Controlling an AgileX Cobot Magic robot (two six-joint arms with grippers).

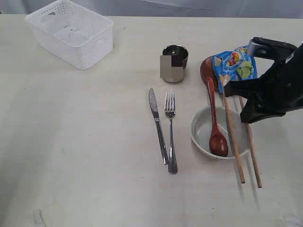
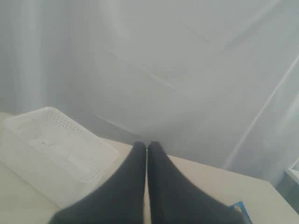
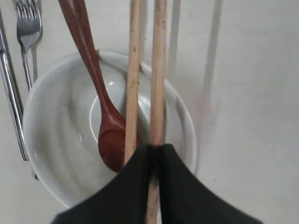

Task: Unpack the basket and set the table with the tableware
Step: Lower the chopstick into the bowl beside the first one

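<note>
My right gripper [image 3: 154, 148] [image 1: 246, 117] is shut on one wooden chopstick [image 3: 158, 70] [image 1: 251, 149] over the pale bowl [image 1: 201, 130] [image 3: 56, 140]. The second chopstick [image 3: 133, 70] [image 1: 233, 137] runs beside it and vanishes under one finger; whether it is held I cannot tell. A reddish-brown spoon [image 1: 215, 120] [image 3: 93, 79] lies in the bowl. Knife [image 1: 158, 125] and fork [image 1: 170, 135] lie side by side on the table [image 1: 94, 165]. The steel cup [image 1: 175, 61] stands behind them. The white basket [image 1: 71, 33] [image 2: 56, 144] sits far left, with nothing showing inside. My left gripper [image 2: 147, 145] is shut on nothing.
A blue chip bag [image 1: 234, 66] [image 2: 240, 207] lies on the brown plate [image 1: 205, 68] behind the bowl. My right arm [image 1: 279, 85] reaches in from the right edge. A pale curtain [image 2: 187, 70] hangs behind the table.
</note>
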